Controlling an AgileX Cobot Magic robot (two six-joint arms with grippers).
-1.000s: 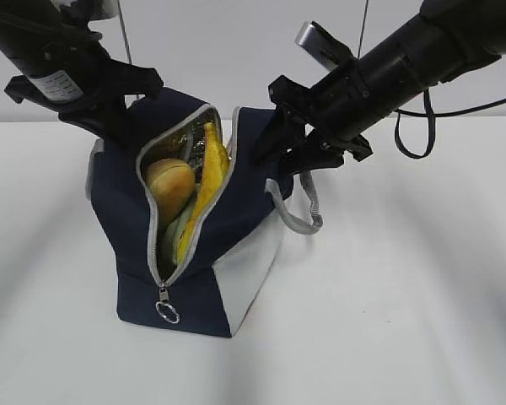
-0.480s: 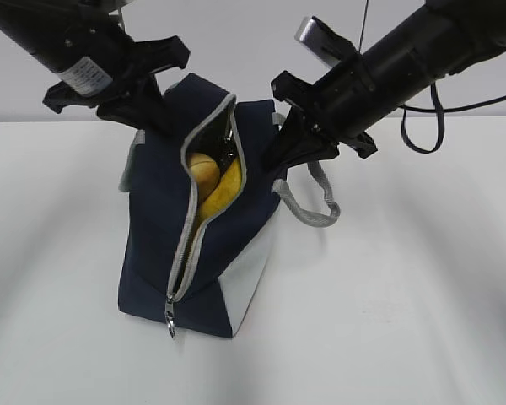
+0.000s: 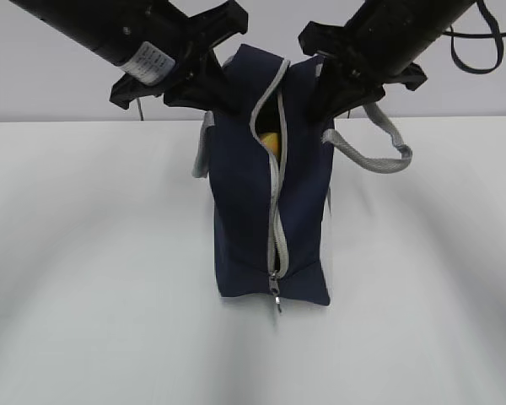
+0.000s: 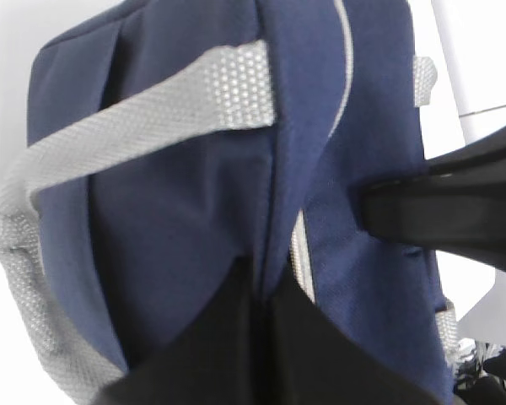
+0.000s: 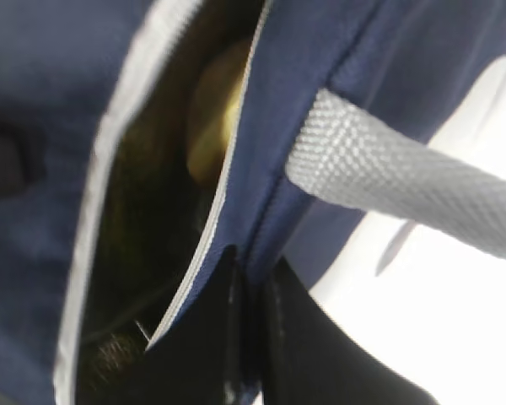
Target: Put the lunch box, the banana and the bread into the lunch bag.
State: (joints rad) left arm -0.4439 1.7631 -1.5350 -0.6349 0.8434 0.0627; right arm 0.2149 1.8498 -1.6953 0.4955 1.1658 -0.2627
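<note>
Navy-blue boxy fabric lunch bag point(image 3: 261, 194) with its grey zipper strip point(image 3: 276, 202) stands upright on the white desk point(image 3: 84, 253), pinched at the top from both sides. The left end effector point(image 4: 266, 295) clamps a fold of blue cloth on the bag's left upper edge, its dark fingers closed on the fabric beside the grey webbing handle point(image 4: 143, 118). The right end effector point(image 5: 249, 287) is likewise closed on the bag's right lip, just beside the other grey webbing handle point(image 5: 405, 181), which loops out to the right in the exterior view.

Between the two grips the mouth is drawn into a narrow slit running along the bag's long axis, from the top down toward the zipper pull point(image 3: 276, 291) near the base on the camera-facing end. A sliver of the curved yellow banana point(image 3: 271, 140) shows through the gap in the exterior view; the right wrist view shows a rounded pale-golden shape point(image 5: 215, 110) inside, probably the oval golden-brown bread, though blur leaves that uncertain. The clear lunch box with the sage-green lid is not visible in any view.

Both end effectors sit at the same height, opposite each other across the slit, so neither is nearer. The packing looks done, judging by the bare desk.
</note>
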